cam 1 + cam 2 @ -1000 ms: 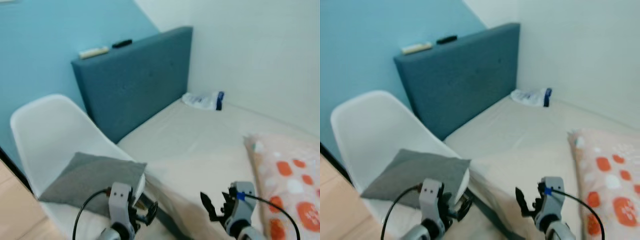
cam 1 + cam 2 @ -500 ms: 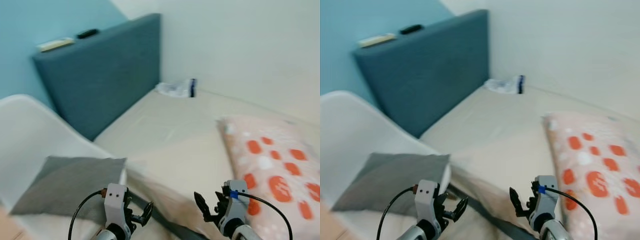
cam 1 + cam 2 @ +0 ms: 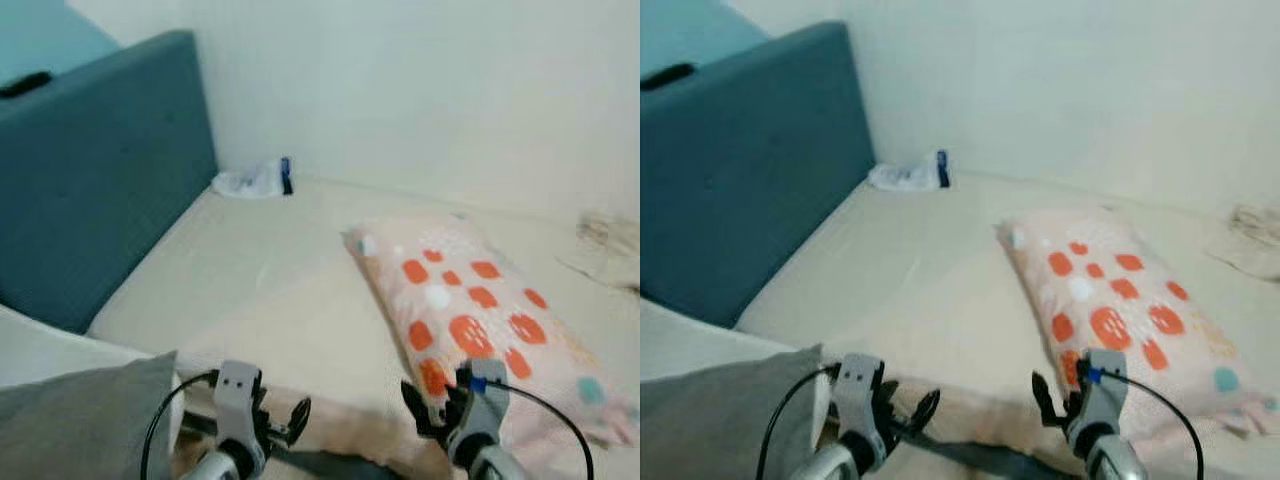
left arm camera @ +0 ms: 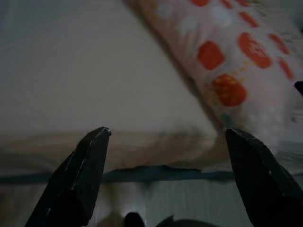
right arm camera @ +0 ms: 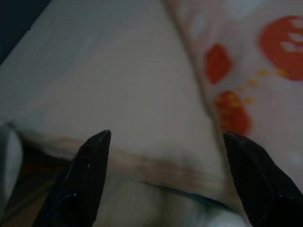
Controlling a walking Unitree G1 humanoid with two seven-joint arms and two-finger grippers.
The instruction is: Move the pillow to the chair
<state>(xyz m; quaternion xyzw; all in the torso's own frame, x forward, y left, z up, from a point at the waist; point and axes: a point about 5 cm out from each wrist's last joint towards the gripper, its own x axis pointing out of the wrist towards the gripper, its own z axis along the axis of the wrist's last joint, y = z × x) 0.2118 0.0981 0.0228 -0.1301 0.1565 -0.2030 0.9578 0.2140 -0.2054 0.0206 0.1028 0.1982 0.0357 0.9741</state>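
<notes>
Both grippers hang low at the near edge of the bed in the left eye view: the left gripper (image 3: 290,420) and the right gripper (image 3: 425,412), each with its black fingers spread and nothing between them. A pink pillow (image 3: 470,315) with orange spots lies on the cream mattress (image 3: 240,290), just ahead of the right gripper and apart from it. At the near left a grey cushion (image 3: 85,425) rests on the white chair (image 3: 40,350). A blue headboard (image 3: 100,230) stands on the left, and a small white packet (image 3: 250,182) lies on the mattress at the wall beside it

From the right eye the scene is the same; some crumpled cloth (image 3: 1250,235) lies at the far right of the bed

Looking along the left wrist, the two fingers (image 4: 80,175) stand wide apart over the mattress edge, with the pillow's spotted end beyond them and clear of both tips

Seen along the right wrist, the fingers (image 5: 85,175) are likewise wide, holding nothing; the pillow lies ahead towards one finger, the bare mattress towards the other
</notes>
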